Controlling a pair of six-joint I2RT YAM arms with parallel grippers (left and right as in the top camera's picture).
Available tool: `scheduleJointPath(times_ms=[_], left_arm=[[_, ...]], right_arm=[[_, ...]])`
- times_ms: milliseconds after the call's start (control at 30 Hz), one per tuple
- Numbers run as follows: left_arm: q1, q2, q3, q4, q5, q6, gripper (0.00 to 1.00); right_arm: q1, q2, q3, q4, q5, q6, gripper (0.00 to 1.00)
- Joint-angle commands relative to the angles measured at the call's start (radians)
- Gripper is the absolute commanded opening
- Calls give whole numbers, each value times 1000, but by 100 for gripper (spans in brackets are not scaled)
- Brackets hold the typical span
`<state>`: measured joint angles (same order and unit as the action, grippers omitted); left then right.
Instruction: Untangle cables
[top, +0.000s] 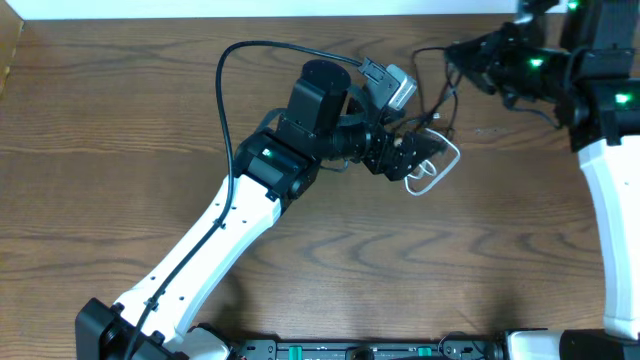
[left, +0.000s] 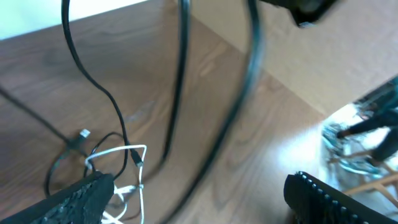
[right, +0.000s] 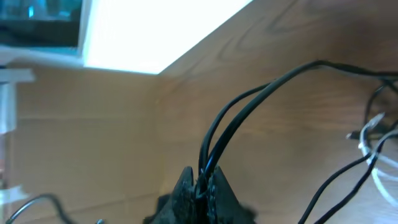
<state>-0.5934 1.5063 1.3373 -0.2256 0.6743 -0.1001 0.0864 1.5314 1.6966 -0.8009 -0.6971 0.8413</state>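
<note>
**A:** How do the grippers stand?

**B:** The left gripper (left: 199, 208) is wide apart. Its fingers (left: 74, 199) sit in the bottom corners of its wrist view with nothing clamped, and it hangs over the tangle at centre of the overhead. The right gripper (right: 202, 186), at the overhead's upper right, is pressed together on two strands of the black cables (right: 249, 102).

**A:** Where do the cables lie?

**B:** The black cables run from that pinch down and left to the knot. The white cable (top: 437, 165) loops in the air (top: 120, 120) just right of the left gripper's tip, with thin black strands crossing it. A small plug (left: 84, 134) hangs beside it, lower left in the left wrist view. Two blurred dark strands pass close to that lens, and I cannot tell which cords they are.

**A:** How will they handle?

**B:** Light, limp and thin, I'd judge. They will follow any pull. The plug ends are the likely snags. I'd take the white loop on a free stretch near its end, not at a crossing, and close right down on it.

**A:** And the surroundings?

**B:** The table is smooth brown wood grain. A pale wall (top: 300, 8) runs along the overhead's top edge. Beyond the table edge, right of the left wrist view, is clutter too blurred to name.
</note>
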Motion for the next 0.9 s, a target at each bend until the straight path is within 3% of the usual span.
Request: scheduleJointPath(times_ms=[0, 167, 267, 333, 467, 667, 867], left_arm=[[-1, 4, 7, 19, -79, 16, 92], [-2, 21, 7, 57, -143, 16, 91], [-2, 39, 7, 65, -238, 16, 83], [-2, 49, 7, 66, -273, 16, 67], [1, 53, 7, 53, -275, 13, 8], [4, 32, 7, -17, -275, -38, 8], [79, -64, 7, -113, -275, -213, 7]], right_arm=[[28, 1, 16, 28, -103, 74, 1], [40, 0, 16, 89, -226, 114, 1], [40, 0, 16, 118, -286, 114, 1], [39, 0, 16, 116, -290, 107, 1], [22, 0, 16, 100, -250, 66, 1], [-18, 0, 16, -15, 28, -50, 1], [-52, 0, 16, -229, 448, -188, 1]])
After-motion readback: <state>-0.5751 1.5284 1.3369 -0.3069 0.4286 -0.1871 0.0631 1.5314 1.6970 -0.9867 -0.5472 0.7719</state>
